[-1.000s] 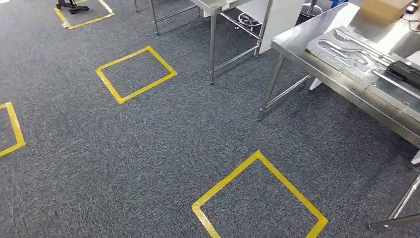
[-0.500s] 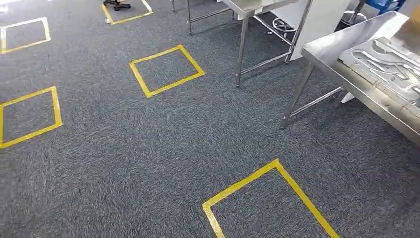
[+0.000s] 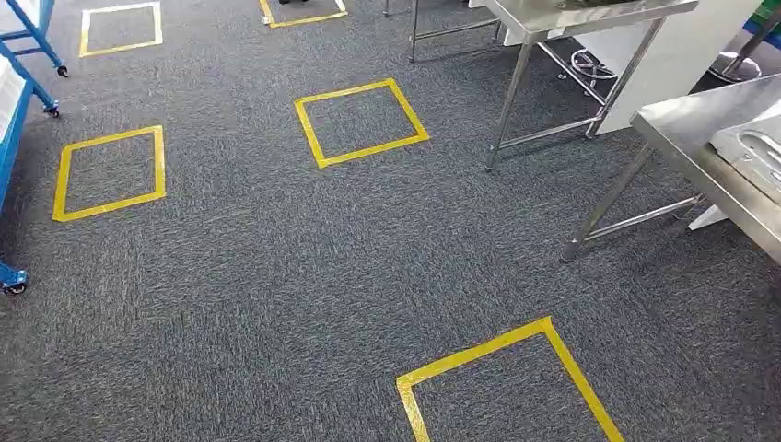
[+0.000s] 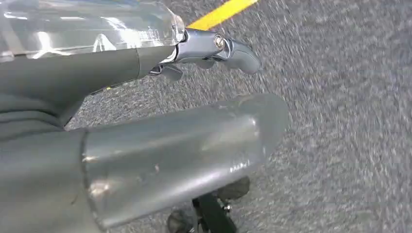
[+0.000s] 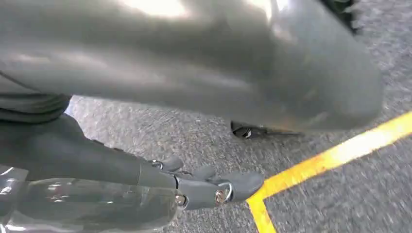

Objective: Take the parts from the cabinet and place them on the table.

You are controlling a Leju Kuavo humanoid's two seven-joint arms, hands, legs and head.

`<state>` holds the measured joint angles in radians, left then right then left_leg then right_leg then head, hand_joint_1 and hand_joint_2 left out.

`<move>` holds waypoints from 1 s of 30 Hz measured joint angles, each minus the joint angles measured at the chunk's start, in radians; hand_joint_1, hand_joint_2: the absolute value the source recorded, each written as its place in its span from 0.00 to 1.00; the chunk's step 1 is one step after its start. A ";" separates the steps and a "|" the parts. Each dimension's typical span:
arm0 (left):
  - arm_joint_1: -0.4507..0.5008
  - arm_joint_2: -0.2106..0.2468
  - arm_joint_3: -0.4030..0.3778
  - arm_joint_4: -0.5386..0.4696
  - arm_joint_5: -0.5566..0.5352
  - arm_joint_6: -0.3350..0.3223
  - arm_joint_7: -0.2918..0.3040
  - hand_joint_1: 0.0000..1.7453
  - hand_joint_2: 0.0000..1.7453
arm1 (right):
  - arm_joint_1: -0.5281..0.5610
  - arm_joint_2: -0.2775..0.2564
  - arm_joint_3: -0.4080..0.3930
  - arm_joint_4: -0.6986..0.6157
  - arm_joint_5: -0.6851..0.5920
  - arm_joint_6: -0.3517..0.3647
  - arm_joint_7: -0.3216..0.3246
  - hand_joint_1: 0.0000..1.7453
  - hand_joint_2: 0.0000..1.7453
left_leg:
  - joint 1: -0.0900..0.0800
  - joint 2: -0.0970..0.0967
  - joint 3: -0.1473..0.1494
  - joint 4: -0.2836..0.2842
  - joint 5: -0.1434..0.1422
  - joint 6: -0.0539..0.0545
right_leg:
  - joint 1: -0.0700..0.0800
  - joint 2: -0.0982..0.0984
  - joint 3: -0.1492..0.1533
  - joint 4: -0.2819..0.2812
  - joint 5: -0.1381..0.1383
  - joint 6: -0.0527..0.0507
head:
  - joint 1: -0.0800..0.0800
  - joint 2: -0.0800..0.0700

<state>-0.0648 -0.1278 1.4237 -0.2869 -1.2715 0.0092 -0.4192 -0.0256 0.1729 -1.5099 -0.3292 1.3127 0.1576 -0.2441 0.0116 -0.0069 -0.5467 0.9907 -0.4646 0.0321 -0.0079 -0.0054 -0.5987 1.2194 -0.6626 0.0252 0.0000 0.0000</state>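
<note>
In the head view a blue wheeled cabinet frame (image 3: 20,87) stands at the left edge, with only its legs and casters showing. The corner of a steel table (image 3: 693,124) comes in at the right, with a grey metal part (image 3: 761,152) lying on it. My left hand (image 4: 170,150) hangs over the carpet with thumb and fingers apart and nothing in it. My right hand (image 5: 194,63) also hangs above the carpet and holds nothing; its fingers (image 5: 209,187) are stretched out near a yellow tape corner.
Grey carpet carries several yellow tape squares, the nearest one (image 3: 502,373) at the bottom. A second steel table (image 3: 571,14) stands at the back right, in front of a white panel (image 3: 677,55). Its legs and crossbars reach the floor.
The whole picture has swung to the left, so the camera has turned. The steel table has slid toward the right edge and the blue cabinet frame has come in at the left.
</note>
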 joint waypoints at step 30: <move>-0.013 0.017 -0.003 0.026 0.013 0.005 0.054 0.00 0.00 | -0.039 -0.038 0.012 0.085 0.022 -0.006 -0.018 0.00 0.00 | -0.002 0.004 -0.004 0.007 0.002 -0.004 | 0.000 -0.004 0.019 -0.053 0.029 -0.003 | 0.000 0.000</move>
<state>-0.0781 -0.1106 1.4202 -0.2613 -1.2585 0.0141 -0.3651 -0.0642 0.1350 -1.4977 -0.2441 1.3352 0.1511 -0.2625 0.0099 -0.0030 -0.5507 0.9981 -0.4626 0.0285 -0.0077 -0.0093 -0.5796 1.1667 -0.6338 0.0220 0.0004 0.0000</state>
